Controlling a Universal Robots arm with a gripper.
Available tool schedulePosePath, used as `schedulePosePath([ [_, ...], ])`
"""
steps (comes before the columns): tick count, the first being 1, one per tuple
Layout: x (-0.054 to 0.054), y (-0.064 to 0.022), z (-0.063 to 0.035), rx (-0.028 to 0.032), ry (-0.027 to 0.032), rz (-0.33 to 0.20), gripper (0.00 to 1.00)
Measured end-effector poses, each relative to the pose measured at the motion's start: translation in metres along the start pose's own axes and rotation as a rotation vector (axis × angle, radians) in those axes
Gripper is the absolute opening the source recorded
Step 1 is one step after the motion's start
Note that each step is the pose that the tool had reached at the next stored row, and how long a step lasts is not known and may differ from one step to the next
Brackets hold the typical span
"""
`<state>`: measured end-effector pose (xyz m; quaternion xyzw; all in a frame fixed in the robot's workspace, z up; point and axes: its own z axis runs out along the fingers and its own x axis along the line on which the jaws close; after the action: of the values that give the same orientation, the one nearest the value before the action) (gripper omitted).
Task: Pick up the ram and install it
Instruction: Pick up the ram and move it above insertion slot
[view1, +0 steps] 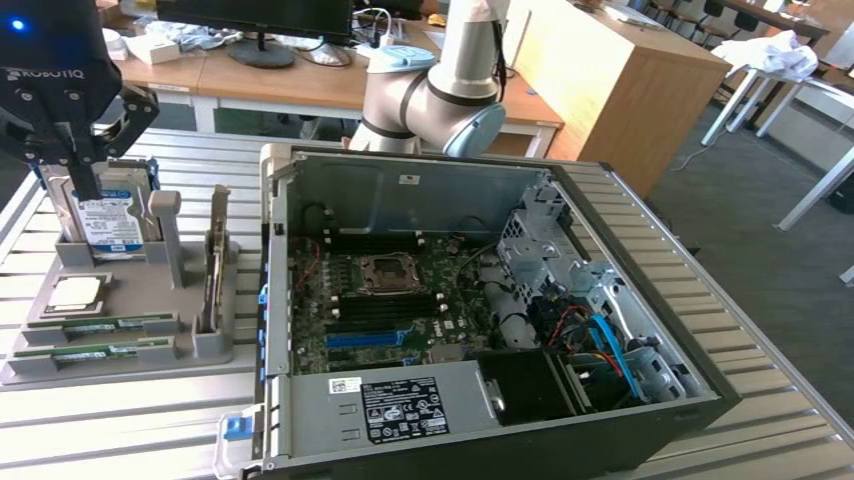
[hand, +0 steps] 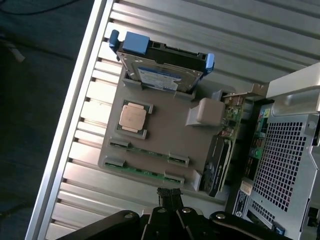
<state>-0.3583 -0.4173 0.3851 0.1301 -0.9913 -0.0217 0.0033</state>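
In the upper left of the exterior view the gripper (view1: 84, 185) hangs point-down over the hard drive (view1: 107, 225), which stands on edge at the back of a grey holder (view1: 80, 378). Its fingers are pressed together with nothing between them.

The ram (view1: 114, 323) stands on its long edge in a slot at the front of that holder, in the lower left of the frame. A second stick (view1: 100, 351) stands in its own slot just beside it. Neither is touched. Each rests with end blocks cradling it, probably so its upper edge stays free for a pinch from above. The wrist view looks down on the same holder (hand: 165, 130), with the ram (hand: 150, 151) standing between the gripper (hand: 169, 196) and the square processor chip (hand: 132, 117).

To the right on the bench (view1: 134, 430) the computer case (view1: 400, 170) lies on its side with the panel off, so the memory slots (view1: 380, 305) face upward and can be reached from above.
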Motion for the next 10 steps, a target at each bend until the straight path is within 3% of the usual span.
schedulePosePath([
  [10, 0.0000, 0.0000, 0.0001, -0.0006, 0.0056, -0.063, 0.10],
])
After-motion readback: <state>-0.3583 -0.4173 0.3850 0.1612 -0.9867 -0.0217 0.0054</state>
